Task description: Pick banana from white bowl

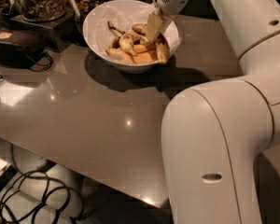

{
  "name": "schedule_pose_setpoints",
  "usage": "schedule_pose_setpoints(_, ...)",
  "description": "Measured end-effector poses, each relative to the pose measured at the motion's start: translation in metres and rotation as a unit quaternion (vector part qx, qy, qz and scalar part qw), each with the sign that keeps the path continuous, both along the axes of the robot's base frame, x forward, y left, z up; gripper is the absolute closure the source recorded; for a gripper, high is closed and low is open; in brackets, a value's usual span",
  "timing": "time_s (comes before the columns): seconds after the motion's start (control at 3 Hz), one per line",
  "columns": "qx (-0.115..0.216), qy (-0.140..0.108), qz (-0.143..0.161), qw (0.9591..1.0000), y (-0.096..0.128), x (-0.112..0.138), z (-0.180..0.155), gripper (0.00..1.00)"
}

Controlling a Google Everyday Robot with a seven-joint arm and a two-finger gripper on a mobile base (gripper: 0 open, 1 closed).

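Observation:
The white bowl [94, 40] stands at the back of the brown table, lined with white paper. In it lie a brown-speckled curved banana [162, 51] at the right side, a shorter pale banana [125, 42] with a long stem, and orange fruit chunks [142, 57]. My gripper [154, 28] reaches down into the bowl from above, over its right half. It sits just above and left of the speckled banana and hides part of the fruit. It has closed on the banana.
Glass jars of brown nuts [39, 1] stand at the back left on a dark stand. A black device [14, 40] with a cable lies left of the bowl. My large white arm [224, 143] covers the right foreground. Cables [23, 202] lie on the floor below the table's front edge.

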State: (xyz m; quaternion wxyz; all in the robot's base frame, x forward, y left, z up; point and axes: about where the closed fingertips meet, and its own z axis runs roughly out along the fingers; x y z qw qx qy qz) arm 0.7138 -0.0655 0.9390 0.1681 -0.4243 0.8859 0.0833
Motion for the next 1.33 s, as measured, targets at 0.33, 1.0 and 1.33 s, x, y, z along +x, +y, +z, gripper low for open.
schedule_pose_setpoints(0.33, 0.015, -0.032, 0.049, 0.9982, -0.012, -0.025, 0.032, 1.0)
schedule_pose_setpoints(1.0, 0.018, -0.071, 0.097, 0.9926, -0.016, -0.051, 0.061, 1.0)
schedule_pose_setpoints(1.33, 0.015, -0.071, 0.115, 0.9907, -0.009, -0.065, 0.062, 1.0)
